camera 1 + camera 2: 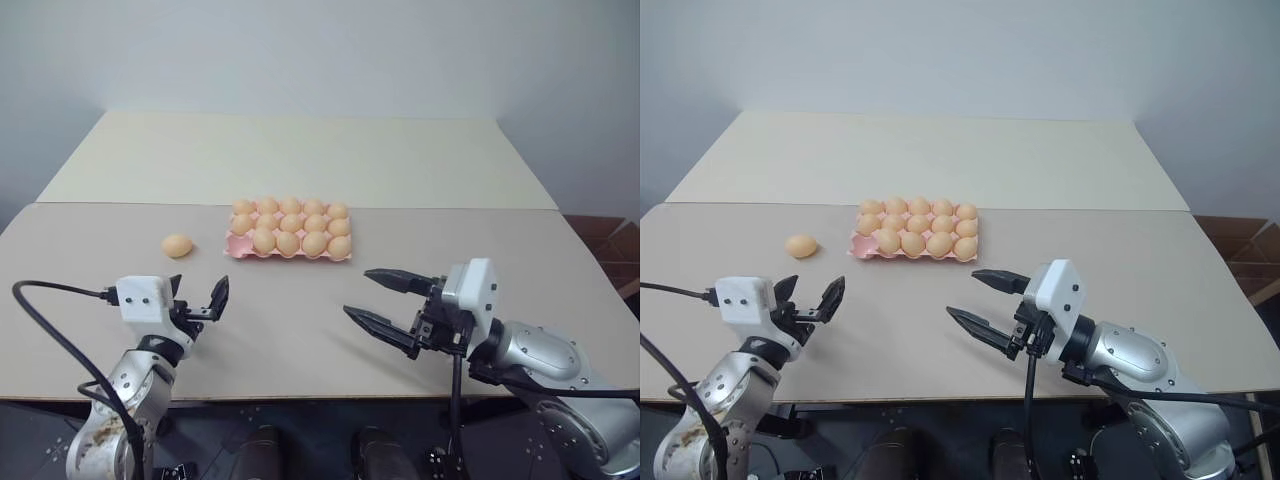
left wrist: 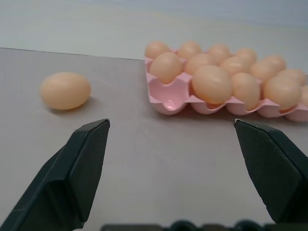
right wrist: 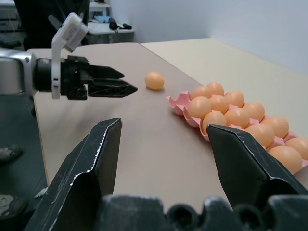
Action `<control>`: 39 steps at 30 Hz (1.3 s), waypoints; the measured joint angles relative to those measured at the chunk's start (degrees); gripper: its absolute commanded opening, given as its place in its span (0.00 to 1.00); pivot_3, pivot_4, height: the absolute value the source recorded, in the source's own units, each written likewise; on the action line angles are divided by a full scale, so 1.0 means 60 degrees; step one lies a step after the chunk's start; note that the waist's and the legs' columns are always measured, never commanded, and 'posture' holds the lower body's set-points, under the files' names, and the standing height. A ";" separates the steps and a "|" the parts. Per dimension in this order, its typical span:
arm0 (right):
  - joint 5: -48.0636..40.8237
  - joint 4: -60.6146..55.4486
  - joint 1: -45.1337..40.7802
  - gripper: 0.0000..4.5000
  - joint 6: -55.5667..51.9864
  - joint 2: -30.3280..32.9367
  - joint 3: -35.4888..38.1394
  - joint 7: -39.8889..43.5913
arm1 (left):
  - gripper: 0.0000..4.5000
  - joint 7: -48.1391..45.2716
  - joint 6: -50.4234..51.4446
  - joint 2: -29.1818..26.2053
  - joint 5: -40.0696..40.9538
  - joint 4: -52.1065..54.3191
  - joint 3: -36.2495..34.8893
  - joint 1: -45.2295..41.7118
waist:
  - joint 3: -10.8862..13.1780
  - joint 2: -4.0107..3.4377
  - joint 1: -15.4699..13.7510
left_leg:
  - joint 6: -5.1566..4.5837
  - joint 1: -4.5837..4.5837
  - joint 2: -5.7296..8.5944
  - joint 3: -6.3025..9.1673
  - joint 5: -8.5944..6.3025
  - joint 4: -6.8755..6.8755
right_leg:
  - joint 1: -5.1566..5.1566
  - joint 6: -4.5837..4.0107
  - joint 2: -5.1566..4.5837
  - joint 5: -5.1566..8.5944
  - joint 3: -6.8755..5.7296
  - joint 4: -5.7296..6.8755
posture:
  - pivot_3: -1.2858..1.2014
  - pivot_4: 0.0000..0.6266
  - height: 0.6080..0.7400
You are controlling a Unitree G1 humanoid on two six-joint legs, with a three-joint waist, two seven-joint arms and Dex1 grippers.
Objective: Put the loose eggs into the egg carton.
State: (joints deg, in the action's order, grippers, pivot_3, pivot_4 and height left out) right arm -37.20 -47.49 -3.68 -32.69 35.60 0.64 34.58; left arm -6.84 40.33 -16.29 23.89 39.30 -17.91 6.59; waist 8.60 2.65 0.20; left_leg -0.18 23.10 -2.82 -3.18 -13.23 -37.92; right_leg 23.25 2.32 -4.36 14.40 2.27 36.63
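One loose egg (image 1: 177,245), light orange-tan, lies on the table just left of the egg carton (image 1: 238,246). The pink carton holds several matching eggs; its near-left corner cup (image 2: 168,98) is bare. My left gripper (image 1: 198,297) hovers near the table's front edge, short of the loose egg (image 2: 65,90), open and holding nothing. My right gripper (image 1: 356,293) is low over the table to the front right of the carton, pointing left, also open and holding nothing. In the right wrist view the carton (image 3: 175,101), the egg (image 3: 154,80) and the left gripper (image 3: 130,88) appear beyond my fingers.
The carton sits on a beige table (image 1: 300,340) whose front edge runs just below both grippers. A paler table (image 1: 300,155) adjoins it at the back. A black cable (image 1: 50,330) loops off my left wrist. Cardboard boxes (image 1: 610,240) stand at the far right.
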 measured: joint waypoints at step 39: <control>0.1886 0.1631 -0.3266 0.75 0.0153 -0.1252 -0.1937 0.0244 | 1.00 -0.0110 0.0941 -0.2051 -0.0633 -0.8348 -0.0898 -0.6304 | 0.0000 0.0002 0.0077 | 0.0001 0.0025 0.0005 0.0001 0.0000 0.0000 | 0.0029 0.0003 -0.0004 -0.0003 -0.0014 0.0018 | 0.52 0.24 1.00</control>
State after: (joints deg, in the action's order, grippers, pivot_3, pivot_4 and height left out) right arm -25.88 -37.71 -23.27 -31.78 28.08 -10.99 36.05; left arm -7.50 45.98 -28.59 20.09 -10.79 -23.29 -31.23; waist 8.61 2.66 0.66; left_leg -0.17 23.25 -2.79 -3.17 -13.23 -37.92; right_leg 23.43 2.34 -4.39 14.38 2.18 36.74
